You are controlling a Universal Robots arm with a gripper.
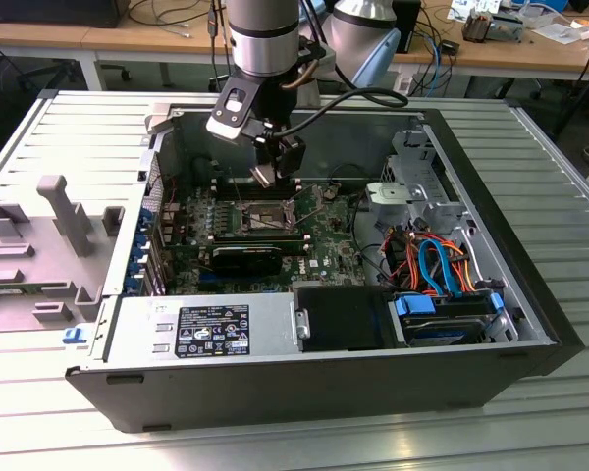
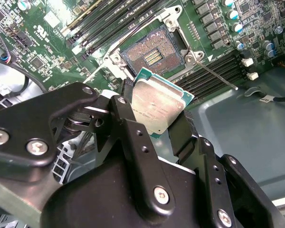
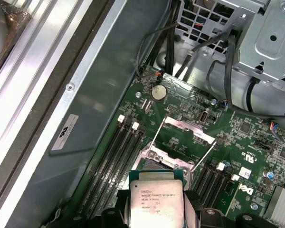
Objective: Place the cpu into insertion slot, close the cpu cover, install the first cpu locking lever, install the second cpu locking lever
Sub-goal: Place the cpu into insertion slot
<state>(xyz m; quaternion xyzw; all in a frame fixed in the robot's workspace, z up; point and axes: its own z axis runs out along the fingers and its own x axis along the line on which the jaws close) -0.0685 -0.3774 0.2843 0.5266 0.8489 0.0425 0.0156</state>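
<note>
Grasping the cpu (image 2: 159,107) by opposite edges, the pincer (image 2: 154,118) hangs above the open insertion slot (image 2: 151,54).

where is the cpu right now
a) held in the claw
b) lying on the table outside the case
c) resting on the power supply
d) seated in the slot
a: the cpu is clamped in the claw, and the slot on the board is open and empty.
</note>
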